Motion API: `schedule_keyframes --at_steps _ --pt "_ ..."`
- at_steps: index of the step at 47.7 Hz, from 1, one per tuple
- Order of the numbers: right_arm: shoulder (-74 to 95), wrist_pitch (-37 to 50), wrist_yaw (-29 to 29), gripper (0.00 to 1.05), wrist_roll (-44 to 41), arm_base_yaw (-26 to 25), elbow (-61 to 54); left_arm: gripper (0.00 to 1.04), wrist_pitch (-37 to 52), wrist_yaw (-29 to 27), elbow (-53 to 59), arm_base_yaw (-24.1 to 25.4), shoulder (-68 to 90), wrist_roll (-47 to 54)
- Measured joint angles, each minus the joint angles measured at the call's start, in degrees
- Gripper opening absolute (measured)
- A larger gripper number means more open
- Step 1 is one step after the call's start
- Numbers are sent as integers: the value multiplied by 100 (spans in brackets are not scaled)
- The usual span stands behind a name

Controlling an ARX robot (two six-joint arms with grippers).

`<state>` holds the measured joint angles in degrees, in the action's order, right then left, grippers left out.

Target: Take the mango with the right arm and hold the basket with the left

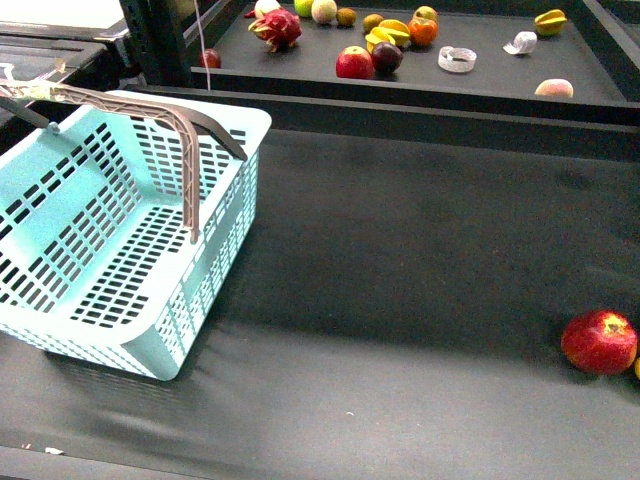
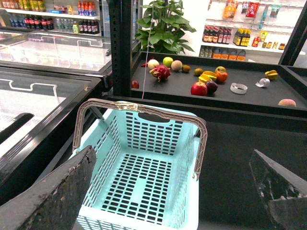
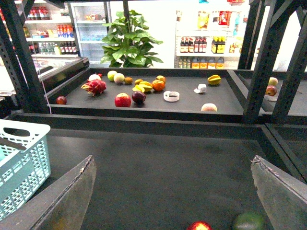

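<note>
The left gripper (image 2: 172, 155) hangs over the basket (image 1: 225, 235), fingers (image 2: 62, 191) wide apart; the right gripper (image 3: 172, 160) gapes equally. The turquoise lattice basket sits at the left of a dark matte table (image 1: 400, 300), handles (image 1: 188, 170) raised. Far right lies an apple (image 1: 599, 341); whether the yellow sliver (image 1: 637, 368) beside it is the mango cannot be told. Shop shelves (image 2: 53, 21) stand behind.

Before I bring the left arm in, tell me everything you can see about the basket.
The basket is light turquoise plastic with slotted lattice walls and floor, open-topped and empty. Its grey-brown handles stand raised over the opening. It sits upright on the dark table, on the robot's left, with its far-left part cut off in the front view. Only the table touches it.
</note>
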<state>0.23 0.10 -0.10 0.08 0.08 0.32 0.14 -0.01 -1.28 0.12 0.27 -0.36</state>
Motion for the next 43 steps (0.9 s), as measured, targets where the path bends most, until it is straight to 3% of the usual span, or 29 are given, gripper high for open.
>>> schedule_keyframes --at_steps 43 --pt "0 0 0 96 0 0 0 97 0 0 0 0 0 0"
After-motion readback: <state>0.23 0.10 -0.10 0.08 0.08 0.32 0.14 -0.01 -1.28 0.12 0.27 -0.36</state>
